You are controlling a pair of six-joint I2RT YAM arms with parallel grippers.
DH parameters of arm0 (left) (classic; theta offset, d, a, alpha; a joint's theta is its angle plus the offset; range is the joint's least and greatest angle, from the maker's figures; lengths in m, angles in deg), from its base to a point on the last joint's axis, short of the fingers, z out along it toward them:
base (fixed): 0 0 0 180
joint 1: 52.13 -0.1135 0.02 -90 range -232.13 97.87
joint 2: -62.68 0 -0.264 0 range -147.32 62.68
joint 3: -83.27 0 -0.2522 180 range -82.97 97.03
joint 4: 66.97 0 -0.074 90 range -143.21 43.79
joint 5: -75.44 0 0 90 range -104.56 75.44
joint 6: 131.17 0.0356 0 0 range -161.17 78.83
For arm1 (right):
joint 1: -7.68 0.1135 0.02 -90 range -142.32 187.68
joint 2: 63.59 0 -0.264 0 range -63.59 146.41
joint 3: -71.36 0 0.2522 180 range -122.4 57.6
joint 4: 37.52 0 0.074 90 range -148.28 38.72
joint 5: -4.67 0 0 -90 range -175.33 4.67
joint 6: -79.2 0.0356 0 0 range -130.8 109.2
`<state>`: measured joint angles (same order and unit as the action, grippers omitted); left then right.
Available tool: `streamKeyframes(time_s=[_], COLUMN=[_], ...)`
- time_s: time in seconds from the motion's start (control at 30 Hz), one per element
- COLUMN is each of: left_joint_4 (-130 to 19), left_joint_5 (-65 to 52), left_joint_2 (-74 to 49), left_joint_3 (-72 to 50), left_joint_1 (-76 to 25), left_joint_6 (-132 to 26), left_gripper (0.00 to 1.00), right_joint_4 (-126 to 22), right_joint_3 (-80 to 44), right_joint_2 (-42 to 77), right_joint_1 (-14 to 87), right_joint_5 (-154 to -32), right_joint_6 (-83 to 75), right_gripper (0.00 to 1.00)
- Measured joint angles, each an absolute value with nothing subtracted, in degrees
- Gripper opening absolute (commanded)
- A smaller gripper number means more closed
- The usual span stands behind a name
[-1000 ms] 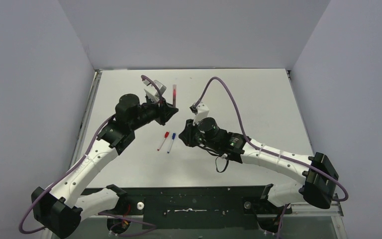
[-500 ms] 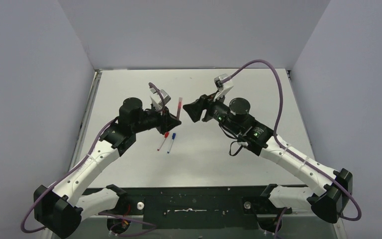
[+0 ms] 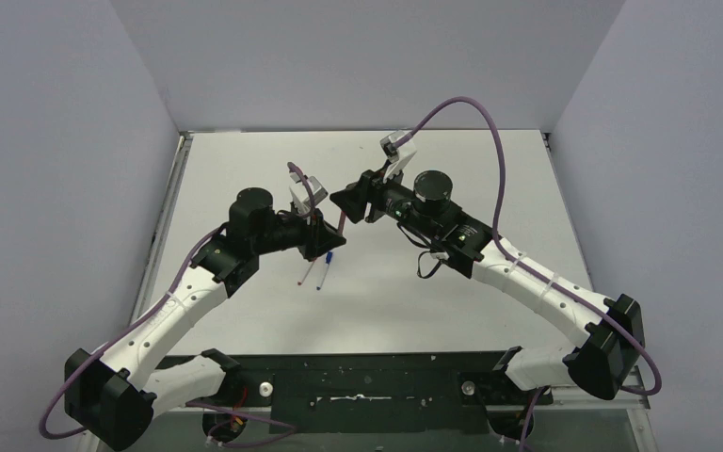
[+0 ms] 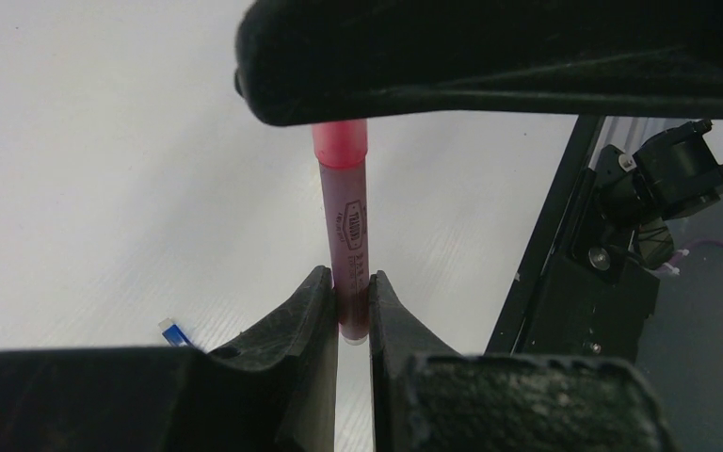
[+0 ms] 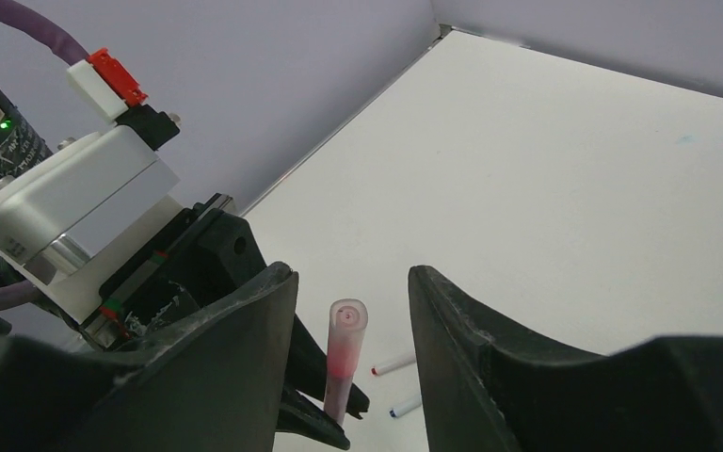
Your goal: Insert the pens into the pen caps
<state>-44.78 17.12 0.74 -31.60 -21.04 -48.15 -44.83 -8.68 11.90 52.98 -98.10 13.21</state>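
The left gripper [image 4: 349, 282] is clamped on the lower end of the pinkish-red pen [image 4: 352, 221] and holds it upright above the table [image 3: 405, 311]. The right gripper [image 5: 353, 278] is spread wide, with one finger on each side of the pen's upper end, and it carries nothing.

Risks from this position:
- The left grip sits close to the bottom of the barrel. Side load applied at the top would probably lever the pen and tilt it between the pads, or pull it free.
- If the right jaws close off centre, one finger would meet the barrel first and push it sideways before the other arrives.
- No loose cap is visible in any view. Whether a cap is already seated on this pen cannot be told, so a closing move here may grip the wrong part.

The barrel is translucent dark red and carries a small printed label. Its top section is a brighter pink with a rounded pale end, and it is far thinner than either gripper. The red-tipped pen [image 5: 393, 363] and the blue-tipped pen [image 5: 405, 407] lie side by side on the table beneath the left gripper, well below the held pen
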Motion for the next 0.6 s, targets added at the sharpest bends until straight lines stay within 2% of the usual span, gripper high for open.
streamKeyframes(time_s=[0.1, 0.37, 0.6], left_joint_4=[-44.78, -44.78, -44.63], left_joint_5=[17.21, 17.14, 16.97], left_joint_2=[0.74, 0.74, 0.74], left_joint_3=[-31.6, -31.62, -31.6], left_joint_1=[-21.04, -21.06, -21.1], left_joint_6=[-48.13, -48.0, -47.69], left_gripper=[0.0, 0.0, 0.0], right_joint_4=[-44.89, -44.91, -44.98], right_joint_3=[-8.68, -9.71, -9.8], right_joint_2=[12.09, 12.84, 13.03], right_joint_1=[52.98, 52.98, 52.98], right_joint_5=[-98.58, -99.63, -99.98], right_joint_6=[13.17, 13.3, 13.43], right_gripper=[0.27, 0.0, 0.0])
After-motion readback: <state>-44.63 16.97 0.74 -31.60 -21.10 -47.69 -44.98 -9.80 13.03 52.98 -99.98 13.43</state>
